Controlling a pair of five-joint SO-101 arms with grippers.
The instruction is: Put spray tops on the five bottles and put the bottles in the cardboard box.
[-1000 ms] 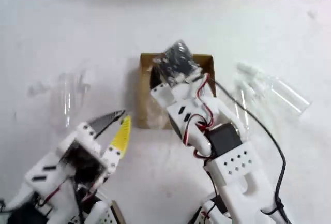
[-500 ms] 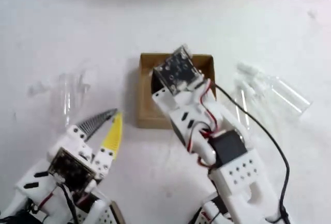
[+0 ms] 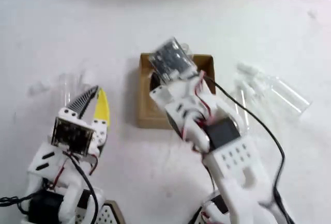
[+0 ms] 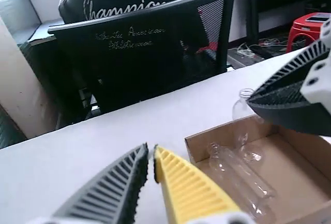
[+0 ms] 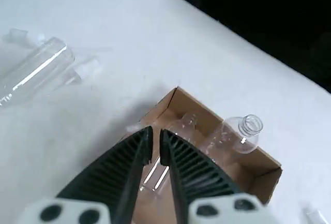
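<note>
The cardboard box [image 3: 144,97] is brown. The left gripper [image 3: 96,91] has 1 yellow finger [image 4: 191,193], 1 dark grey ribbed.

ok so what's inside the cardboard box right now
Clear bottles lie in the cardboard box; one bare neck pokes over its wall. The right claw covers part of the floor, so the count is unclear.

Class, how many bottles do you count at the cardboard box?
2. A lying bottle rests inside the cardboard box; a second bottle stands at one wall, its open neck above the rim. The right arm over the box may hide more.
</note>
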